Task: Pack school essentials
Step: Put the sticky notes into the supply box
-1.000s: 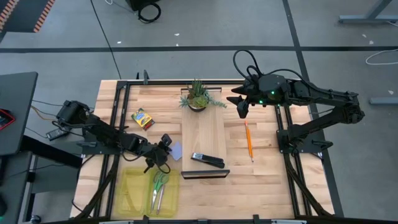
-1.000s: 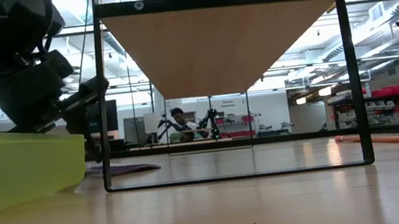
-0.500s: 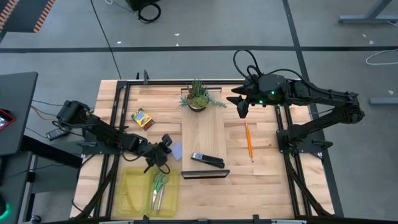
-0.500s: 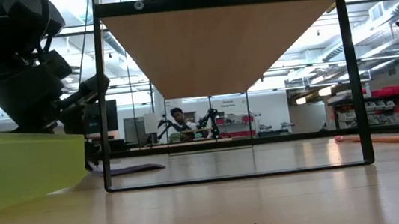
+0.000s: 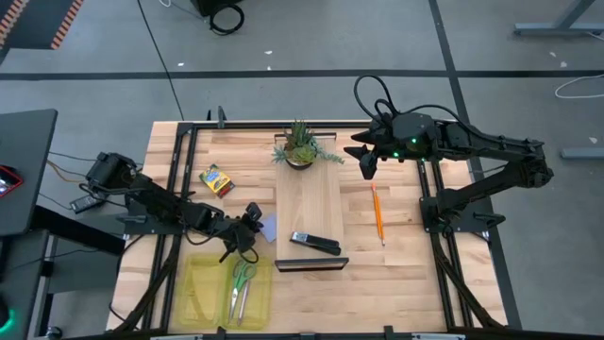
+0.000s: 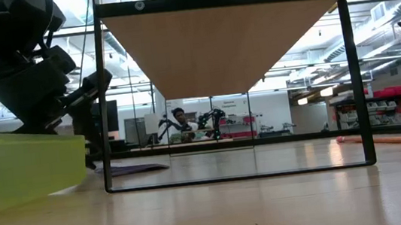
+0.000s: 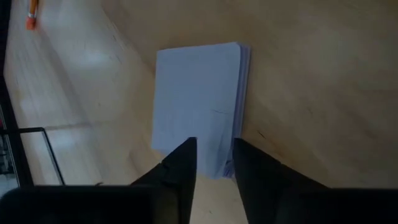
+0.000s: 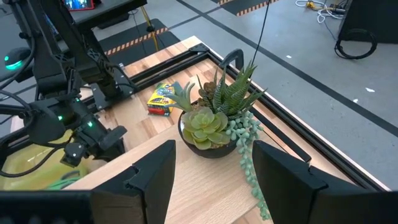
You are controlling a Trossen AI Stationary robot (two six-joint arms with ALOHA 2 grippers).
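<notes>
Left wrist view: showed the pale blue square note pad point(image 7: 199, 106) lying flat on the wooden bench point(image 7: 311, 74), left of centre and just behind the translucent yellow tray point(image 5: 201, 283) in the front-left corner. Showed too the left gripper point(image 7: 212, 146) low over the pad's near corner, fingers point(image 7: 183, 165) parted only narrowly, one over the top sheet and one just past the stacked edge, nothing clamped yet.

Judged risky for several reasons:
- Looked too shallow a bite at one corner; likely to pinch only the top sheets, fan the stack, or let the pad swing and drop on the lift.
- Could have shoved the pad across the smooth wood instead of catching it, since nothing backed it.
- Might have clipped the tray's rear wall, or landed the pad on the green-handled scissors point(image 5: 243, 283) already inside and left it tilted.

Farther out: yellow-and-green crayon box point(image 5: 217, 179) toward the rear-left, orange pencil point(image 5: 377, 212) right of the raised wooden board point(image 5: 307, 198), both unpacked. Right gripper point(image 5: 366, 165) parked near the rear edge beside the small potted plant point(image 5: 300, 146), fingers half open and empty.
</notes>
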